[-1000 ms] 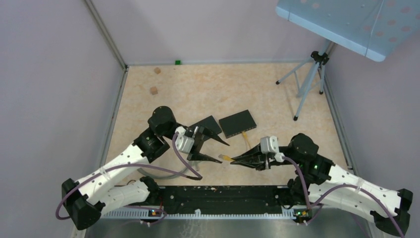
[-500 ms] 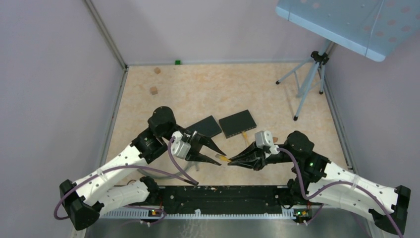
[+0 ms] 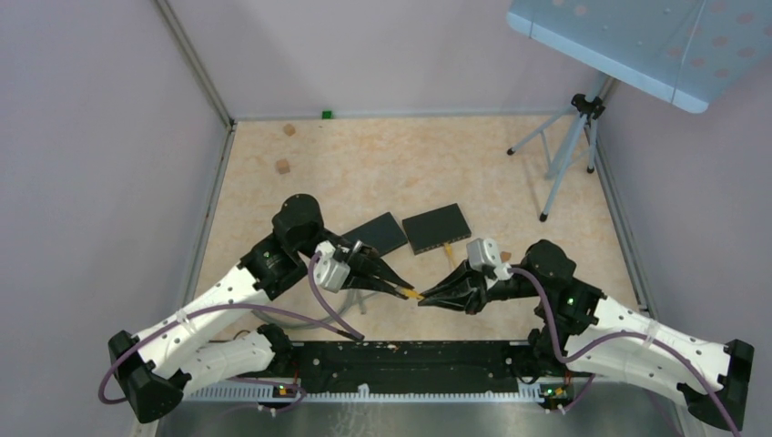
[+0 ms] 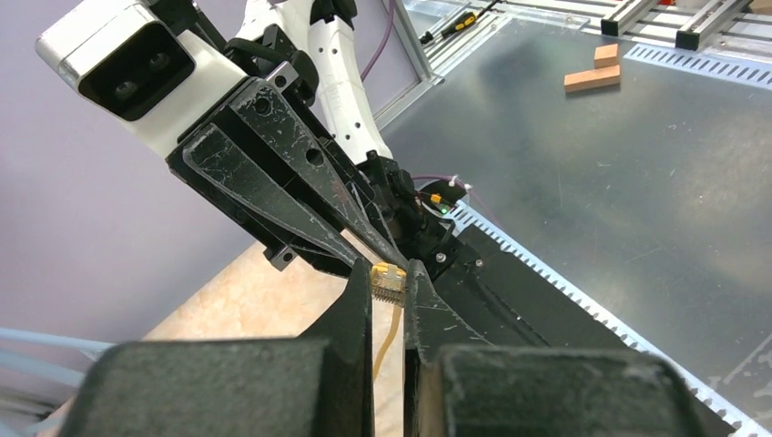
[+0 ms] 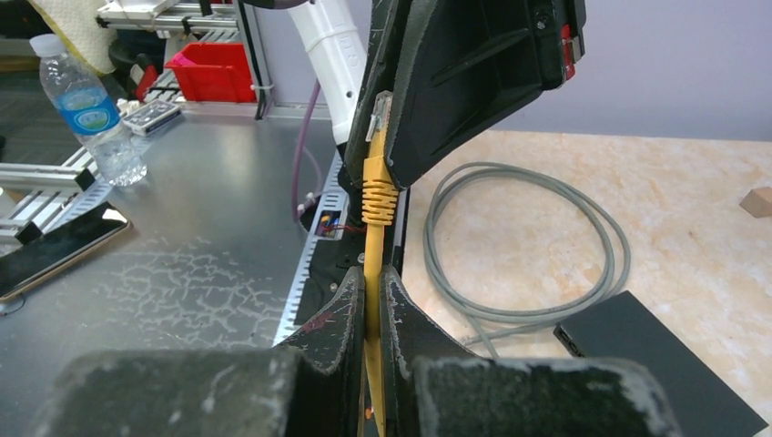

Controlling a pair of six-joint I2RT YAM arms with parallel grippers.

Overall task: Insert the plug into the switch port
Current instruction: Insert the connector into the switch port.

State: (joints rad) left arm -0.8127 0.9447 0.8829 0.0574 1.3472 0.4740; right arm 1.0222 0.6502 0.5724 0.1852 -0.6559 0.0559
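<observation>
Tabletop [image 3: 364,164] shows switch [image 3: 437,228] overhead; left wrist shows left claw [image 4: 391,268] pinching plug [image 4: 389,280].

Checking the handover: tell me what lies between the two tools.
The yellow plug and a run of cable: left tool pinches the plug, right tool the cable. Right wrist view shows it best.

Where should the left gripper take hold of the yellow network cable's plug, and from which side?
Grip the clear plug head across its flat sides, coming end-on from opposite the right gripper. That gripper clamps the yellow cable a short way behind the ribbed boot, so the head, the boot and a bit of cable stick out.
</observation>
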